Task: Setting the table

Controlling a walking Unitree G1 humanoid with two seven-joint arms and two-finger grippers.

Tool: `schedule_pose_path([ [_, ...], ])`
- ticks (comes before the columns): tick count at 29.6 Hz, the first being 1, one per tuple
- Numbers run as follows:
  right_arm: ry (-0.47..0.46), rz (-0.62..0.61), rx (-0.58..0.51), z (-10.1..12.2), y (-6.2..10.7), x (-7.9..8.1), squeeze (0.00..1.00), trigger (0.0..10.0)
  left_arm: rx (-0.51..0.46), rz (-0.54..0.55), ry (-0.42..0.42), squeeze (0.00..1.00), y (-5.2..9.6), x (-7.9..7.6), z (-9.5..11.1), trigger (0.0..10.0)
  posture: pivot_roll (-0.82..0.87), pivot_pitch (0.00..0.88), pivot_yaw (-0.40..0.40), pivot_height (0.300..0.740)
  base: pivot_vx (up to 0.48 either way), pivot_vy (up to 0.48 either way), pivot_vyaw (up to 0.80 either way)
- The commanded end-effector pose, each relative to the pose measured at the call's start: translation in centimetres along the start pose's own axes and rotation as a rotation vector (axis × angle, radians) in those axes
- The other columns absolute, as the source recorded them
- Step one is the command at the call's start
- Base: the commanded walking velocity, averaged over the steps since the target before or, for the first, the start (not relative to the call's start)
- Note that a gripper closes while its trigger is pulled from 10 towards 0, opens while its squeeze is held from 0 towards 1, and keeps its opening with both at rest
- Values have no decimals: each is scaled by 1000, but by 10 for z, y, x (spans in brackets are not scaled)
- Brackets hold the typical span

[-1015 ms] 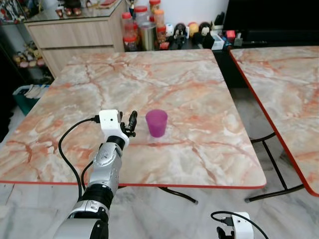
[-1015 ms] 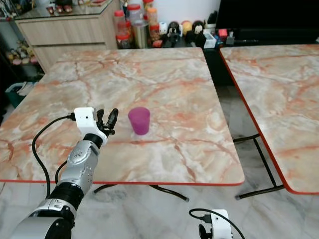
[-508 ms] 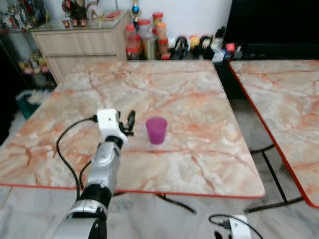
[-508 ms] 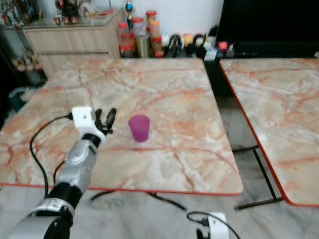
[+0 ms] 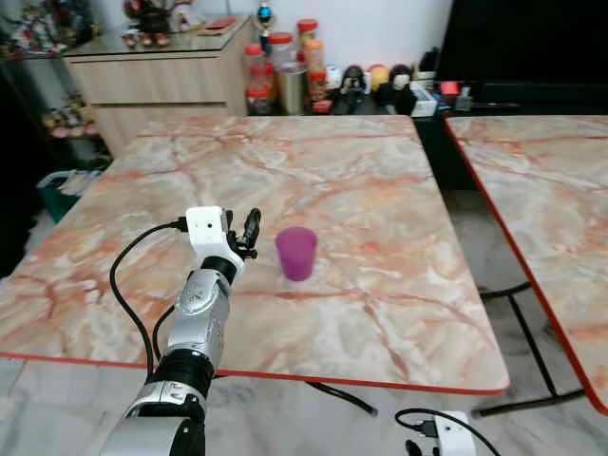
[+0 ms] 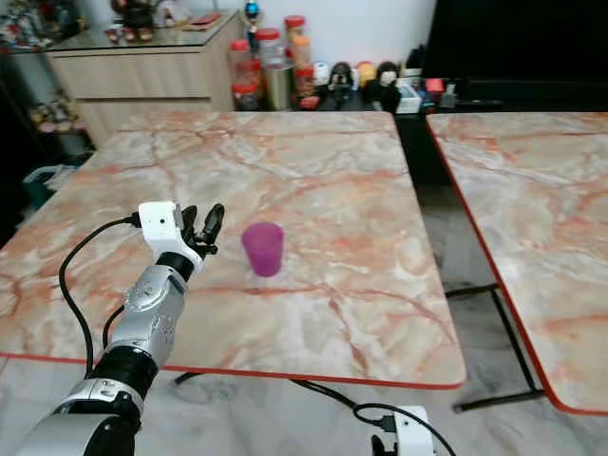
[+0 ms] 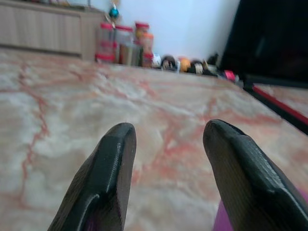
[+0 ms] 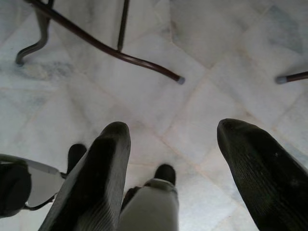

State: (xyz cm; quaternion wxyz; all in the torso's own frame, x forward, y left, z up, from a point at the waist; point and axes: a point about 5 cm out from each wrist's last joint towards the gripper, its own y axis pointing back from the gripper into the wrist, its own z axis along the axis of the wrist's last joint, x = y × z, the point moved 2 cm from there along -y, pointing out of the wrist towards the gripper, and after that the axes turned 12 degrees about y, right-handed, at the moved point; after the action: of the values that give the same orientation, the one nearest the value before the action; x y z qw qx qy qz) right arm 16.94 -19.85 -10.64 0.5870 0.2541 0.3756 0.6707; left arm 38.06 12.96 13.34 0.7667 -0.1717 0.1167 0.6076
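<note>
A purple cup stands upright on the marble-patterned table, nearer its front half. My left gripper hovers just left of the cup, a small gap apart, open with nothing between its fingers. In the left wrist view a sliver of the purple cup shows beside one finger. My right gripper hangs low beside the table, open over the tiled floor, and its wrist shows at the bottom of the left eye view.
A second marble table stands to the right across a narrow gap. Behind the table are a wooden cabinet, jars and figurines and a dark screen. Table legs cross the floor.
The whole picture has shifted as the camera moved. The left gripper has moved up a little relative to the cup.
</note>
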Motion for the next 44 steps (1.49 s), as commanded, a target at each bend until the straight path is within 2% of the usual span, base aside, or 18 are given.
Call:
schedule_pose_path([
  [1,-5,-2,7,-1,0,0,0,10000,28,-57,3,0,-3,-8,2,10000,73,0,46,740,0,0,0],
  [3,-5,-1,8,-1,0,0,0,10000,55,-86,-4,0,-4,-12,0,10000,75,0,47,740,0,0,0],
  [5,-3,1,11,-2,0,0,0,10000,105,-158,-34,0,-6,-25,-2,10000,76,0,47,740,0,0,0],
  [9,-4,2,15,-2,0,1,0,10000,146,-168,-74,0,-16,-34,2,10000,72,0,52,740,0,0,0],
  [12,-3,2,15,-3,0,1,0,10000,169,-159,-94,0,-18,-36,1,10000,72,0,52,740,0,0,0],
  [13,-3,3,17,-3,0,2,0,10000,192,-149,-129,0,-20,-37,0,10000,73,0,55,740,0,0,0],
  [16,-5,2,20,-4,0,1,0,10000,211,-150,-109,0,-25,-42,-1,10000,67,0,57,740,0,0,0],
  [21,-10,-2,23,-4,1,1,0,10000,318,-122,-137,0,-27,-39,-15,10000,65,0,59,740,0,0,0],
  [37,-18,-11,34,-9,2,-1,0,10000,365,-91,-143,0,-28,-38,-23,10000,58,0,63,740,0,0,0],
  [44,-18,-8,32,-9,2,1,0,10000,331,-122,-100,0,-35,-50,-13,10000,63,0,65,740,0,0,0],
])
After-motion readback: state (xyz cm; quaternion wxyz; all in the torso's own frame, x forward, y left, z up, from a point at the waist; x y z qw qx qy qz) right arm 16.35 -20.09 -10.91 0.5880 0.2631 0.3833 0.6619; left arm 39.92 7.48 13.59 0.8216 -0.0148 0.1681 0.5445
